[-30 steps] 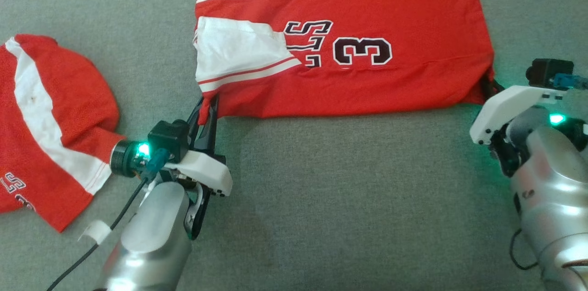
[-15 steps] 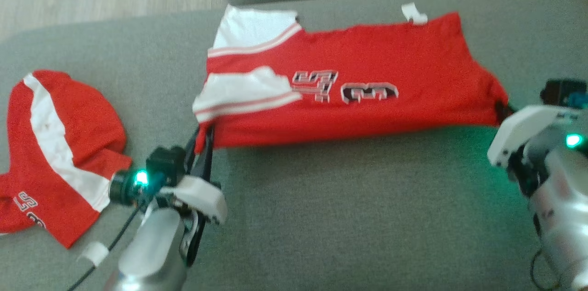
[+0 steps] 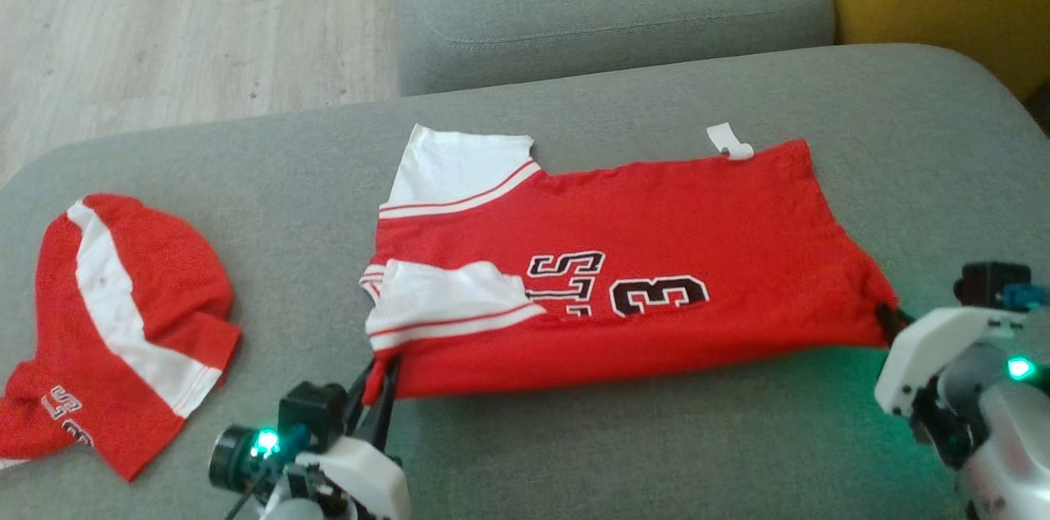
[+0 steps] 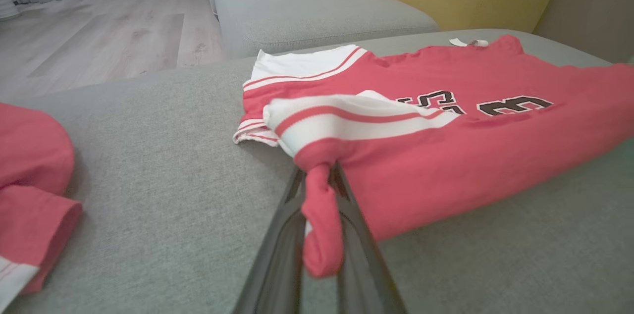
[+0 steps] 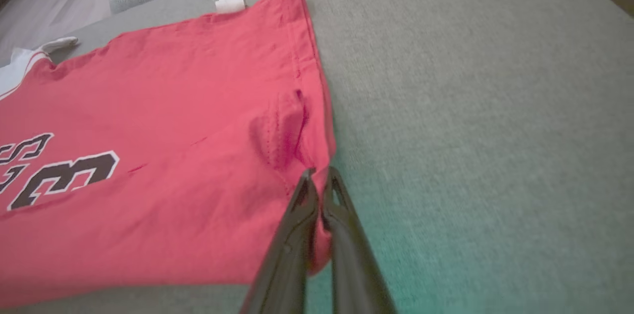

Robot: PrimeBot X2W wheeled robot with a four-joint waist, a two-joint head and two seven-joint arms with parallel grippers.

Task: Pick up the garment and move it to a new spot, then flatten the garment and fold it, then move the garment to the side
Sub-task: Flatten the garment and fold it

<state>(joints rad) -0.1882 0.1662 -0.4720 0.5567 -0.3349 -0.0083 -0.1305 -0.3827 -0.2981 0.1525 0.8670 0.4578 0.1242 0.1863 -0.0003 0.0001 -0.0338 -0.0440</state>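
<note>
Head camera has tilted up over last second; cloth itself pulled nearer. Both pinches kept: left gripper (image 4: 322,190) nipped on sleeve-end corner, right gripper (image 5: 319,178) tight on hem corner of red cotton jersey with white sleeves (image 3: 656,241), mid grey fabric sofa cushion (image 3: 656,438). Near edge slightly raised, release likely next.

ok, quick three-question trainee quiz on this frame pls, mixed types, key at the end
1. True or false: the left fingers are shut on a corner of the numbered jersey at its sleeve end.
2. Pick one: the right fingers pinch A) a sleeve, B) the jersey's hem corner, C) nothing.
3. Fill in: the other garment, lying apart from the jersey on the grey cushion on the robot's left, is red and ____.
Key: 1 true; 2 B; 3 white.
</note>
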